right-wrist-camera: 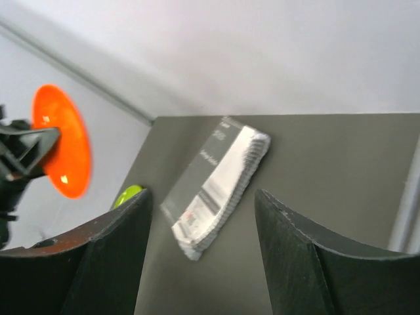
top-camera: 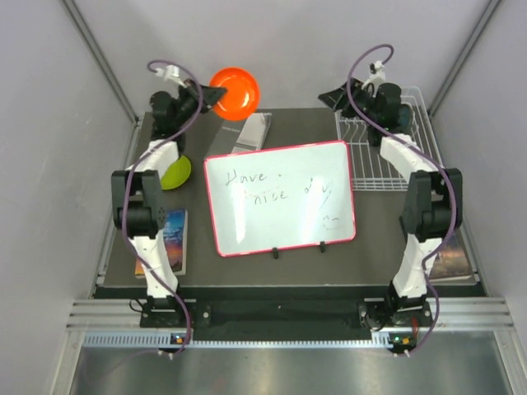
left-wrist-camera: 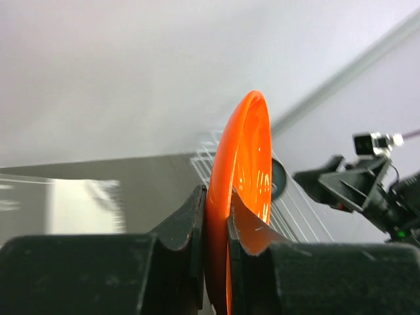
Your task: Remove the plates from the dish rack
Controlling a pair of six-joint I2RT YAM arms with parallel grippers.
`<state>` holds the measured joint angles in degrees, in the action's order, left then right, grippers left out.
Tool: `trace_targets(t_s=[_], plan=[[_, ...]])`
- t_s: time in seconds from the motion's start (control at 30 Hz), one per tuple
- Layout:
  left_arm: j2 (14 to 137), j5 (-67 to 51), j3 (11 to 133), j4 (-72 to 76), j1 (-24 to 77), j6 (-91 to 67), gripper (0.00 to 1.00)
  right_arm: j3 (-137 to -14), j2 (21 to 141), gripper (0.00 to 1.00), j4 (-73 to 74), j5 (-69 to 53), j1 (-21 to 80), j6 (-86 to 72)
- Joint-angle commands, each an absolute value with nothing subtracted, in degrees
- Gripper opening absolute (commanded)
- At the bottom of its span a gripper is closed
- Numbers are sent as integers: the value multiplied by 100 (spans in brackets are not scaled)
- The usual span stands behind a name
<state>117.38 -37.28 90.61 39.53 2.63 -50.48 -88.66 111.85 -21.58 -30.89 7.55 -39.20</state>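
Tabletop (top-camera: 375, 218) | left hand (left-wrist-camera: 216, 195) grips orange plate (left-wrist-camera: 248, 151), seemingly past back edge | right hand (right-wrist-camera: 200, 194) released

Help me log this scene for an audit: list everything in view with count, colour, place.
orange plate: one, orange, raised at far left
green plate: one, lime, table's left side
dish rack: one, white wire, far right
whiteboard: one, pink-framed, centre
pale book: one, grey-white, far centre
left book: one, colourful, near left
right book: one, dark, near right
table: one, dark grey
left gripper: one, black, shut on orange plate
right gripper: one, black, open, by dish rack
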Motion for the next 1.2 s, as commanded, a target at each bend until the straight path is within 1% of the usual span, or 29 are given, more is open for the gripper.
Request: trace_targets(t_s=[0.0,0.07,0.13,0.3,0.4,0.47,0.5,0.6,0.67,0.9,1.03,1.17], plan=[[10909,-3612,8467,4483,-394,-5168,0,-8588,10539,63,-2250,-2944,449,-3630],[10724,-3569,8105,4517,-746,-5194,0,-8447,10390,64,-2241,-2909,343,-3577],[10364,-3376,7517,4133,-1053,-5055,0,-8297,10266,64,-2084,-2813,273,-3385],[9512,-2516,6471,2920,-1379,-3781,0,-8130,9985,64,-1521,-2444,132,-2866],[9361,-2225,6259,2339,-1537,-3455,0,-7990,9897,64,-1485,-2400,44,-2804],[9360,-2110,6136,1996,-1608,-3332,0,-7876,9844,64,-1503,-2452,-202,-2839],[9326,-1857,6056,1882,-1687,-3305,0,-7832,9835,64,-1520,-2470,-237,-2856],[9220,-1653,5696,1986,-1906,-3278,0,-7656,9756,64,-1529,-2566,-308,-2830],[9228,-1468,5590,1943,-1986,-3209,0,-7507,9695,64,-1591,-2584,-343,-2839],[9501,-1371,5458,2003,-2320,-3182,0,-7374,9659,63,-1670,-2645,-404,-2865],[9852,-1765,5651,1881,-2505,-3199,0,-7330,9624,63,-1644,-2637,-439,-2839],[10081,-1775,5669,1925,-2522,-3155,0,-7313,9624,63,-1608,-2637,-466,-2821]])
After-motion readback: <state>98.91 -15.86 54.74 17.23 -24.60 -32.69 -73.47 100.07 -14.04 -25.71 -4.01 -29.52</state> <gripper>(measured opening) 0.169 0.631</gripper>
